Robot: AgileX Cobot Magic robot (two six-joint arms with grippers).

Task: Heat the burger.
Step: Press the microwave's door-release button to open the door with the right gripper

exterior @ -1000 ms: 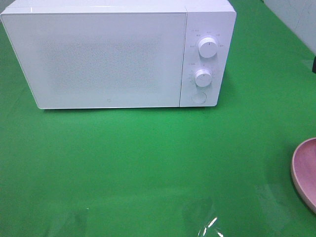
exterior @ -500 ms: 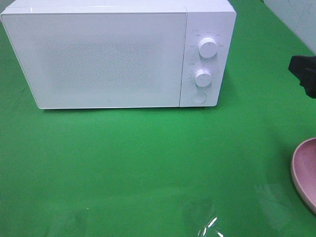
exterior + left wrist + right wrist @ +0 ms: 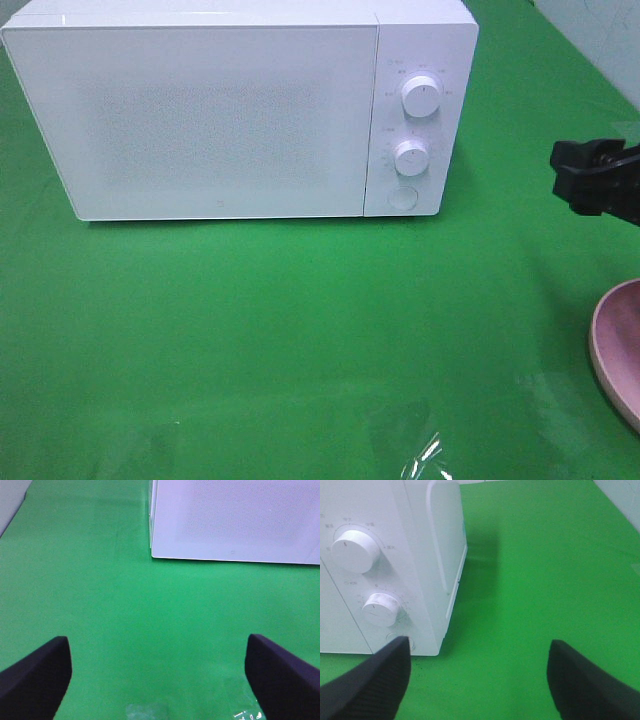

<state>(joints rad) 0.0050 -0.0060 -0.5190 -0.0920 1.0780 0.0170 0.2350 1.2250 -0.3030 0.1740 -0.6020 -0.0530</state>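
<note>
- A boxy white microwave (image 3: 220, 120) with rounded corners is being shown at the back of the bench (image 3: 300, 330), which is being covered by a smooth green cloth (image 3: 100, 580).
- Its flat door (image 3: 200, 150) is being seen shut and is speckled with a fine dotted mesh. Two round white knobs (image 3: 421, 97) are stacked beside it, with a round button (image 3: 402, 198) under them.
- A round pink plate (image 3: 620, 350) is being cut off by the right edge, so only an arc of its rim is being seen.
- The burger is not being caught by any view, so its place cannot be told.
- A glossy clear patch (image 3: 420, 455) near the front is being blurred by glare.
- The left claw (image 3: 157, 680) is being held wide apart over bare cloth. Nothing is being gripped between its dark matte fingers (image 3: 35, 675), and it is facing the microwave's front.
- The right claw (image 3: 479, 680) is likewise being held spread and empty, facing the knob side.
- A black part of the right arm (image 3: 600, 178) is being seen at the right edge, farther back than the plate and well apart from the microwave.
</note>
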